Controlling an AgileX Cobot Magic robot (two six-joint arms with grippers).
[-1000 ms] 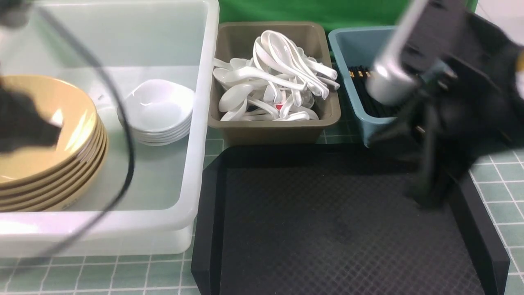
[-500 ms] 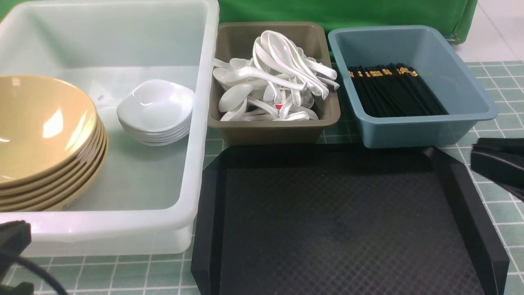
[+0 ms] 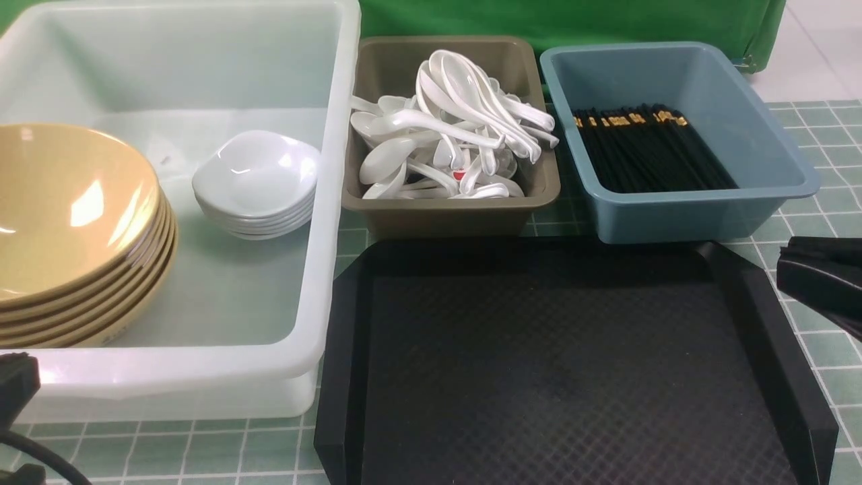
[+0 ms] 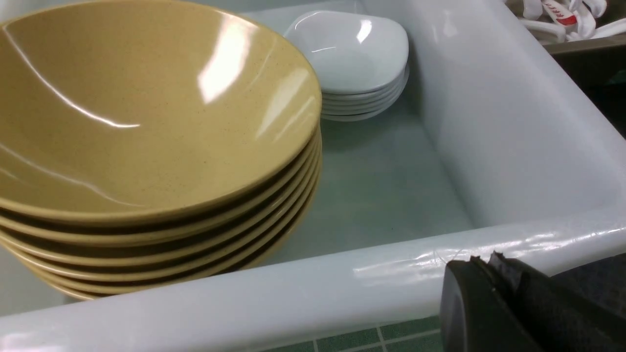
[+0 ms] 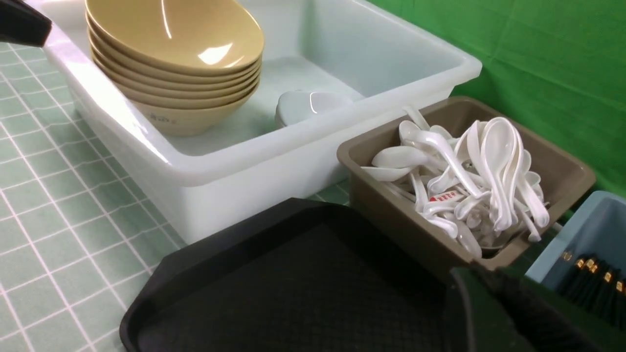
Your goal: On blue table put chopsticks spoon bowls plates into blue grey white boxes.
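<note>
A stack of yellow bowls (image 3: 67,215) and a stack of white plates (image 3: 259,175) sit in the white box (image 3: 202,367). White spoons (image 3: 451,128) fill the grey box (image 3: 444,215). Black chopsticks (image 3: 646,151) lie in the blue box (image 3: 700,215). All stand on the blue table (image 3: 821,128). My left gripper (image 4: 481,261) is shut and empty, just outside the white box's near rim (image 4: 293,288), at the front view's lower left (image 3: 20,384). My right gripper (image 5: 481,276) is shut and empty, at the tray's right edge (image 3: 788,266), in front of the blue box.
A flat black tray (image 3: 552,370) with nothing on it lies in front of the grey and blue boxes, right of the white box. A green cloth (image 3: 572,20) hangs behind the boxes.
One second ago both arms were blurred over the boxes, the right arm above the blue box. Both have pulled back to the near edges and have barely moved since.
</note>
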